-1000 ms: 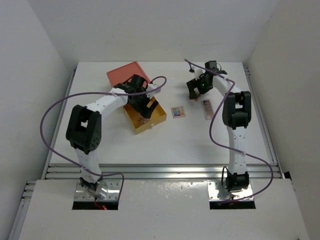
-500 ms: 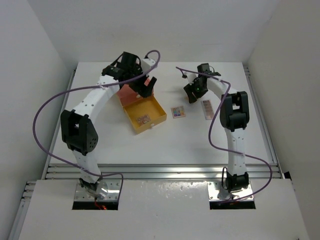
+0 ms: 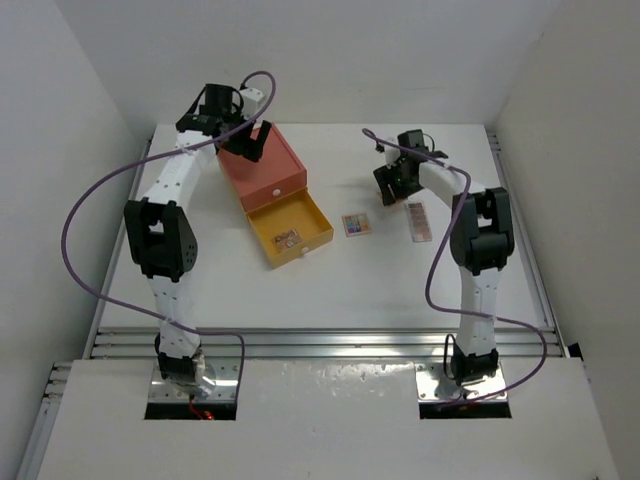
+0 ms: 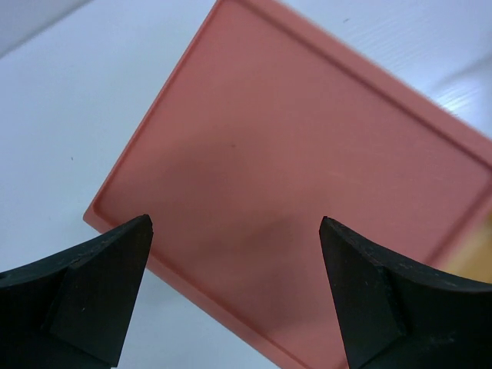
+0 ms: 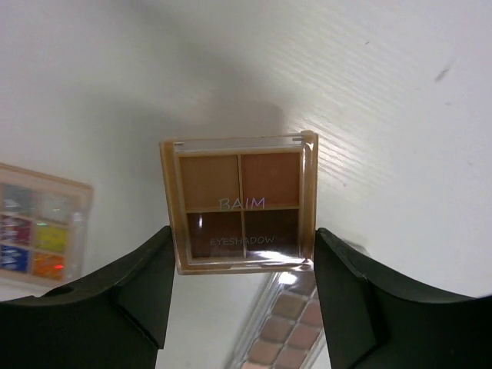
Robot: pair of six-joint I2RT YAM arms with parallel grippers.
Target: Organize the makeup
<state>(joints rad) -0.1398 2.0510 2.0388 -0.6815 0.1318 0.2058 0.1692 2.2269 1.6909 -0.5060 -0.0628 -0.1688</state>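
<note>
A small brown four-pan eyeshadow palette [image 5: 239,201] sits between the fingers of my right gripper [image 5: 243,231], which is shut on its two sides and holds it a little above the table. Under it lies a long pink-brown palette [image 5: 284,330] [image 3: 417,220]. A multicoloured palette [image 5: 38,223] [image 3: 356,224] lies to the left. From above, the right gripper [image 3: 392,183] is at the back right. My left gripper [image 4: 235,223] [image 3: 245,140] hangs open and empty over the orange-red box [image 4: 307,154] [image 3: 262,168]. No brush sticks are in view.
The yellow drawer [image 3: 310,222] stands pulled out of the box toward the table's middle, with a small flat item [image 3: 287,238] lying in it. Purple cables loop off both arms. White walls close in the table at the back and sides.
My left arm has swung from over the yellow drawer to the back left, above the box. My right gripper has closed on the brown palette.
</note>
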